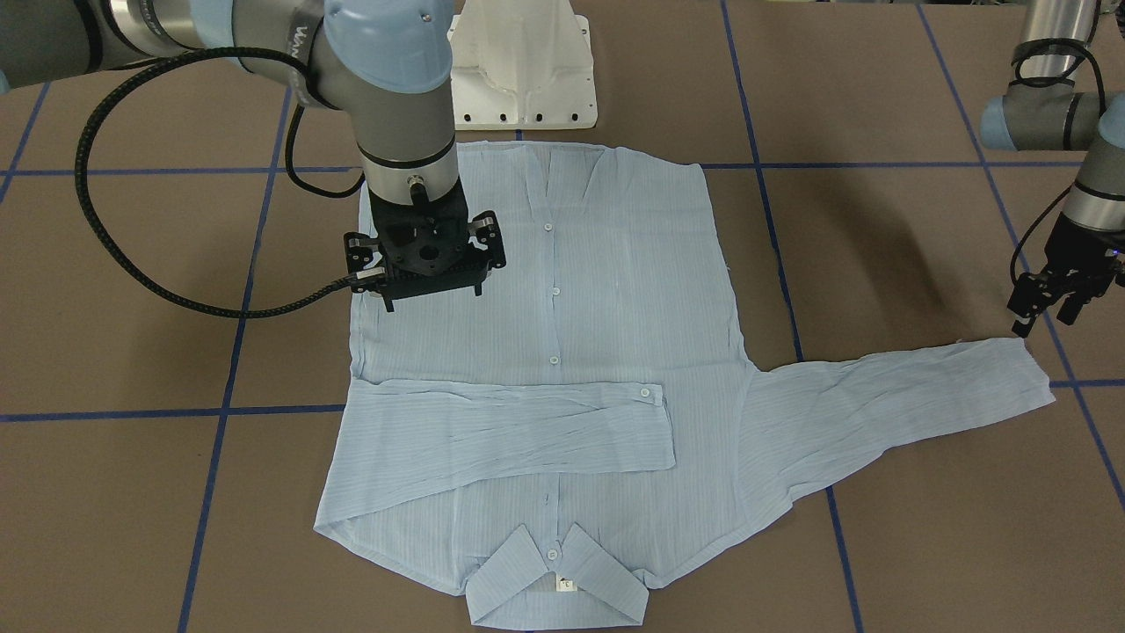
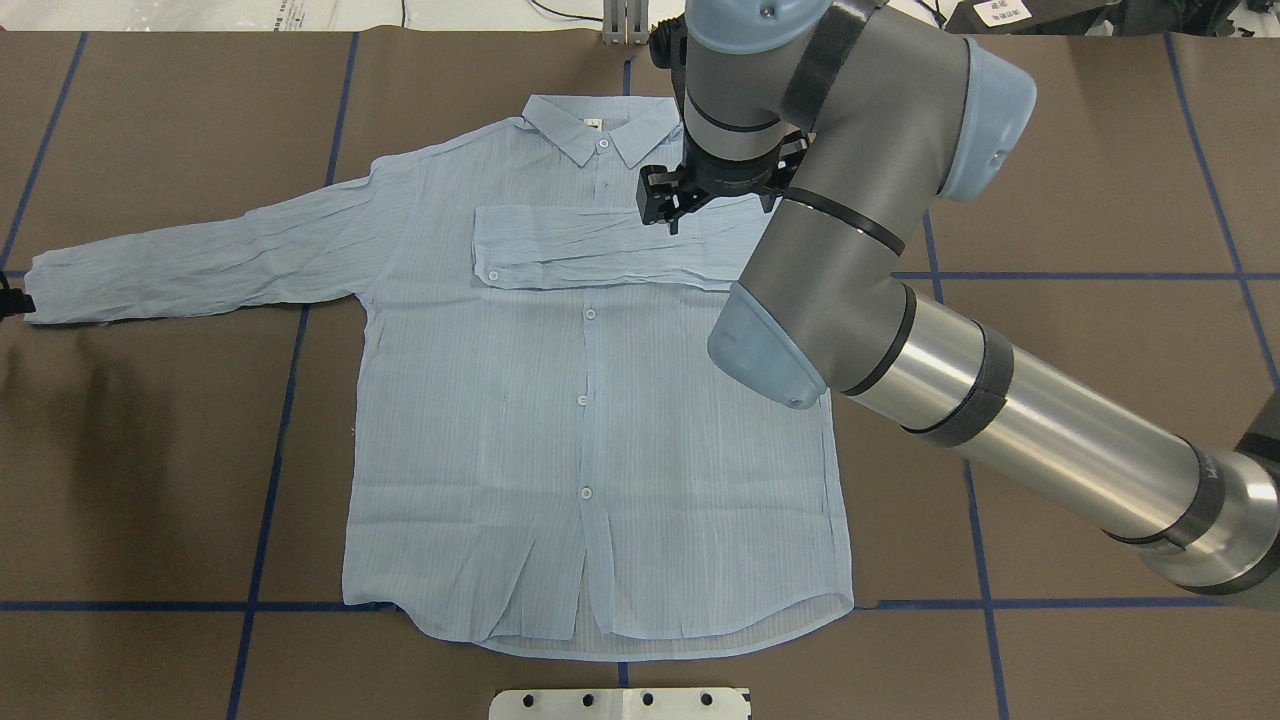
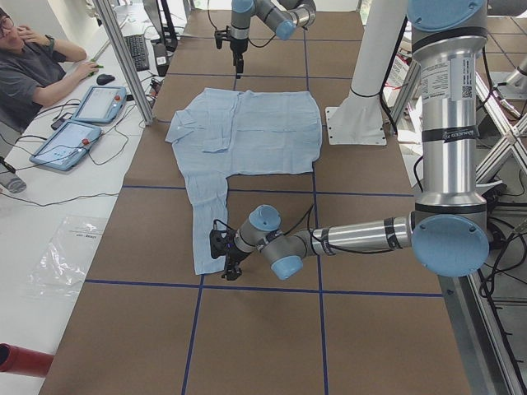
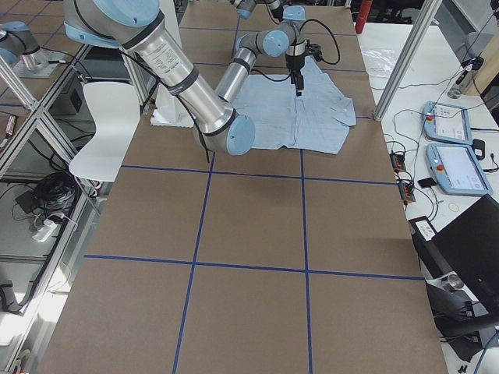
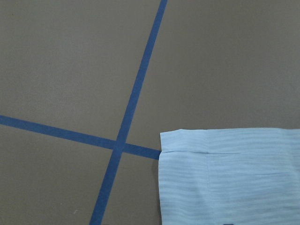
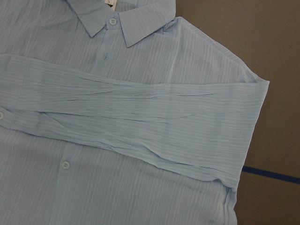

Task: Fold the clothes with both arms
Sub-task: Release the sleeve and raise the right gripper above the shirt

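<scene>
Brown table (image 1: 879, 545) with a blue tape grid (image 1: 233, 352), and dead centre lies the pale-blue shirt (image 1: 615, 290), flat, buttoned front up, collar (image 1: 598, 589) pointing away from the robot. One sleeve (image 1: 510, 431) is folded across the chest, its cuff just past the button line. The other sleeve (image 1: 896, 396) stretches flat toward the robot's left. Right gripper (image 1: 432, 299) hovers above the shirt near that folded sleeve, jaws spread, gripping nothing. Left gripper (image 1: 1046, 321) hangs just beside the outstretched cuff (image 1: 1024, 369), jaws apart too, empty. White pedestal (image 1: 525, 66) sits by the hem, and an operator (image 3: 33, 66) is seated alongside
</scene>
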You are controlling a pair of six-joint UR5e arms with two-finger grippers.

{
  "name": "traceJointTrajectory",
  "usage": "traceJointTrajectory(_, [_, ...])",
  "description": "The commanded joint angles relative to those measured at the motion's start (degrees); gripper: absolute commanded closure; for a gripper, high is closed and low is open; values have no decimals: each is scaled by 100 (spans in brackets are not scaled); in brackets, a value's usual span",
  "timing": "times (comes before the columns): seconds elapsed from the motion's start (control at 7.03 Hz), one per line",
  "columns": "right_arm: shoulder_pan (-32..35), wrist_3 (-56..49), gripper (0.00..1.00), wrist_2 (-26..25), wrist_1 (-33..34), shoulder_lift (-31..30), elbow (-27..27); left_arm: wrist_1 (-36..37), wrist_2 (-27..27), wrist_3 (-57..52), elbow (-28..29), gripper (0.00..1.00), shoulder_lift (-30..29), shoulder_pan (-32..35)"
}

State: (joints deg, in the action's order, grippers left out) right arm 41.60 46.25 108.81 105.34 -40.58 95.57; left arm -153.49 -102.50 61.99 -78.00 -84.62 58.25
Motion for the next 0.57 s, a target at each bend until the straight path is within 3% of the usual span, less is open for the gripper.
traceJointTrajectory(0.0, [6,-10,0,70,-338,-221,32,-23,28,6,205,35,-186,-51])
traceJointTrajectory(0.43, [6,-2,0,71,-339,-222,32,-32,28,-20,583,39,-476,-51])
